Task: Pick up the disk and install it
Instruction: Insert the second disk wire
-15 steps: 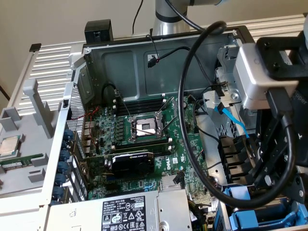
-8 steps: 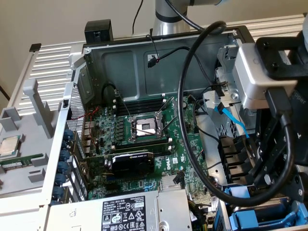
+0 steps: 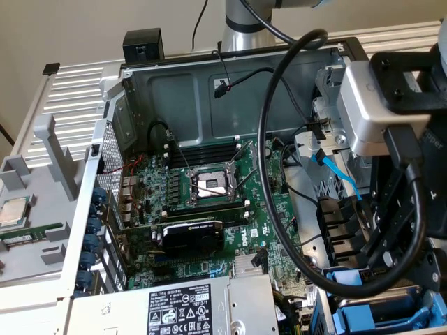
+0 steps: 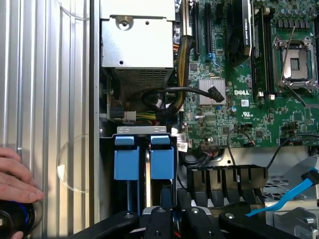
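Exterior view: open PC case. The gripper (image 3: 383, 272) is low in the corner, to the exterior view's right of the power supply (image 3: 202, 307). It is right over the blue carrier of the disk (image 3: 370, 322). A CPU chip (image 3: 12, 211) lies outside the case, well apart from the power supply.

Wrist view: the drive bay (image 4: 142, 130) is just beside the power supply (image 4: 137, 45), with two blue carrier ends side by side in it. The disk (image 4: 162, 159) sits down in that bay and the gripper (image 4: 179, 224) is at its near end. Whether the gripper is clamped on the disk or released cannot be told. A person's hand (image 4: 17, 174) rests outside the case, well apart from the power supply.

Progress, as a judgement: pick-up looks done and the disk is in its slot. Final seating and release are unconfirmed.
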